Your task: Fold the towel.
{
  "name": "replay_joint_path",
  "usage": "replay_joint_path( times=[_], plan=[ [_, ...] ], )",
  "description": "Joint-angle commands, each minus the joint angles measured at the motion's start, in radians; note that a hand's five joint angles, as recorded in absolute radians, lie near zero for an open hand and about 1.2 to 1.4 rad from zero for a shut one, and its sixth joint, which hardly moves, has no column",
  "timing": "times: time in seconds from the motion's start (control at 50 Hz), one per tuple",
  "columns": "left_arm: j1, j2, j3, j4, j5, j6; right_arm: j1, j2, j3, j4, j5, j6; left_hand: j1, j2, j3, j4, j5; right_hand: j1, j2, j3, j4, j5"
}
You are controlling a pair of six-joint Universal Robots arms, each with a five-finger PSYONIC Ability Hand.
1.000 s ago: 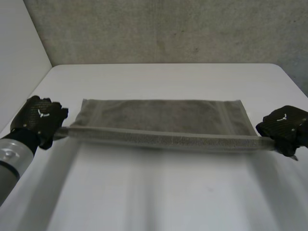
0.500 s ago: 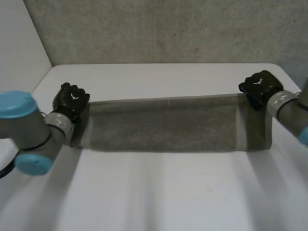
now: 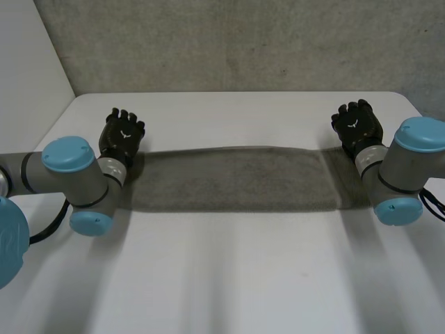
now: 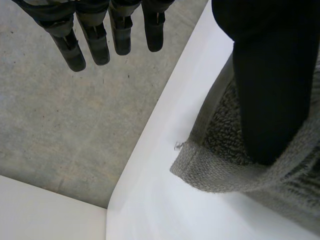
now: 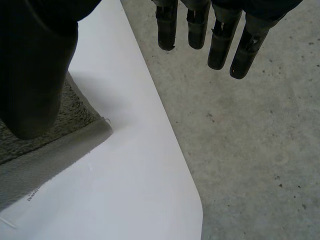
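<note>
The soft, limp towel (image 3: 229, 177) lay folded long; left hand (image 3: 123, 133) and right hand (image 3: 356, 125) hung spread, holding nothing, at its far corners, probably the best pinch points

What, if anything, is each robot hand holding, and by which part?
Nothing is held. The left hand and the right hand are open, fingers straight, each at a far corner of the towel, which lies on the table.

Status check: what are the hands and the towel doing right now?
Left hand open, right hand open, one at each far corner of the towel. Towel lying flat on the table in a long strip. Nothing in the way.
</note>
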Motion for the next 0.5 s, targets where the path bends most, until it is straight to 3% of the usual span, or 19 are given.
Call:
replay_joint_path(
  times=[0.02,0.14,0.18,0.3,0.34,0.4,0.5],
  plan=[
    [-0.003,0.085,-0.051,-0.012,-0.003,-0.007,0.008,-0.144,0.096,0.018,0.006,0.043,-0.023,-0.018,-0.021,-0.022,-0.03,-0.062,-0.067,-0.066,-0.082,-0.061],
    [0.0,0.226,-0.16,-0.015,0.0,-0.039,-0.001,-0.312,0.233,0.084,-0.004,0.115,-0.02,-0.015,-0.018,-0.019,-0.027,-0.062,-0.067,-0.066,-0.082,-0.061],
    [0.002,0.263,-0.192,-0.017,0.005,-0.062,-0.003,-0.374,0.28,0.184,-0.012,0.155,-0.02,-0.015,-0.018,-0.019,-0.027,-0.062,-0.067,-0.066,-0.082,-0.061],
    [0.021,0.372,-0.303,-0.017,0.009,-0.194,-0.013,-0.405,0.323,0.323,-0.044,0.226,-0.014,-0.009,-0.012,-0.013,-0.022,-0.062,-0.067,-0.066,-0.082,-0.061],
    [0.043,0.398,-0.338,-0.017,0.024,-0.251,-0.058,-0.411,0.361,0.376,-0.096,0.259,-0.014,-0.009,-0.012,-0.013,-0.022,-0.062,-0.067,-0.066,-0.082,-0.061],
    [0.058,0.394,-0.346,-0.017,0.058,-0.284,-0.099,-0.421,0.403,0.383,-0.161,0.27,-0.011,-0.006,-0.009,-0.01,-0.019,-0.062,-0.067,-0.066,-0.082,-0.061],
    [0.08,0.378,-0.326,-0.014,0.078,-0.297,-0.127,-0.422,0.437,0.373,-0.198,0.272,0.001,0.005,0.002,0.002,-0.007,-0.043,-0.048,-0.047,-0.063,-0.042]
  ],
)
